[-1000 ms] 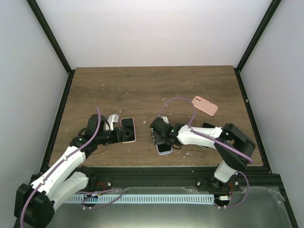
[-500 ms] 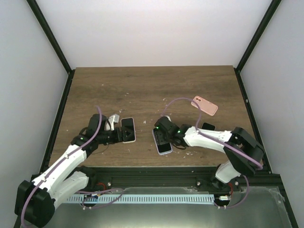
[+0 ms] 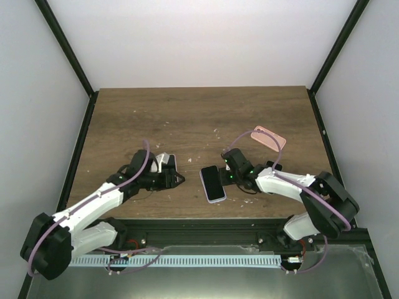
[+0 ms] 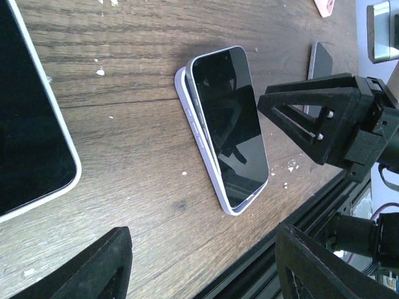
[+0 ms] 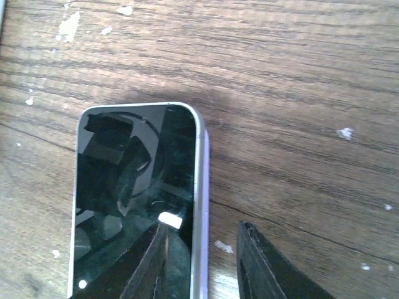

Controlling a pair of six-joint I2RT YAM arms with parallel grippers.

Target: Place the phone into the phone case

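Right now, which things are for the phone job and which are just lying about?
For the job: black-screened phone, lavender case under it.
Just lying about: white-edged phone, pink case, white flecks.

Both are the same build, honestly: chunky white shells on the left arm (image 3: 93,205) and the right arm (image 3: 288,182), with blocky black joints (image 3: 45,244) in between. A thin purple cable (image 3: 145,151) runs loose along each one. The left gripper (image 3: 177,180) and right gripper (image 3: 228,161) are plain matte black, and the fingers (image 4: 312,87) are hollow triangle frames with two tiny pale screws (image 4: 328,114) set in.
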